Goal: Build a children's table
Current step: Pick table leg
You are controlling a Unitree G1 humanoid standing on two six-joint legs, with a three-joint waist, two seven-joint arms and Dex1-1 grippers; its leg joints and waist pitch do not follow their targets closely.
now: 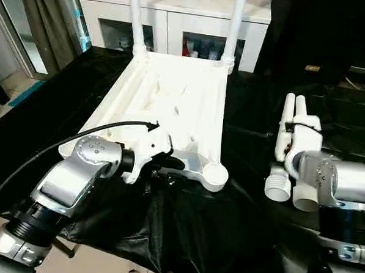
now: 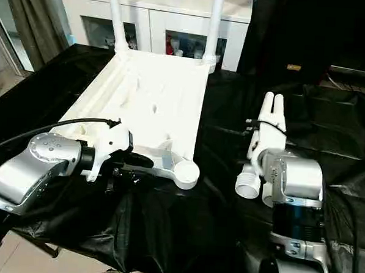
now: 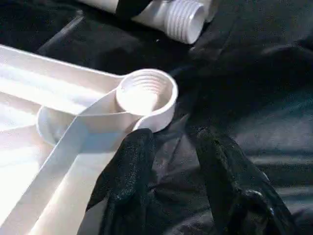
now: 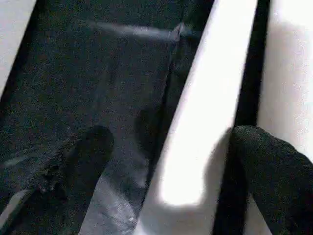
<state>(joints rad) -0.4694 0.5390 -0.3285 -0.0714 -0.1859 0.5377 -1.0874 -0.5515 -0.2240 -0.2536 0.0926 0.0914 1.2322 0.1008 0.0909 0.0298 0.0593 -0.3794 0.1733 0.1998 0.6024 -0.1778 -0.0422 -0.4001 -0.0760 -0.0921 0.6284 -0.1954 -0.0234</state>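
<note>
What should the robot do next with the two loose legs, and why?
Probably lower the right gripper and close it on one loose leg. Its jaws stand wide open astride a leg, holding nothing yet. The tabletop lies upside down with two legs already standing in the far sockets, and the near socket is empty, with the left gripper beside it.

White glass-fronted cabinet [image 1: 170,19] behind black-draped table [image 1: 238,237], curtain [image 1: 45,19] at left, pale floor [image 1: 96,263].
</note>
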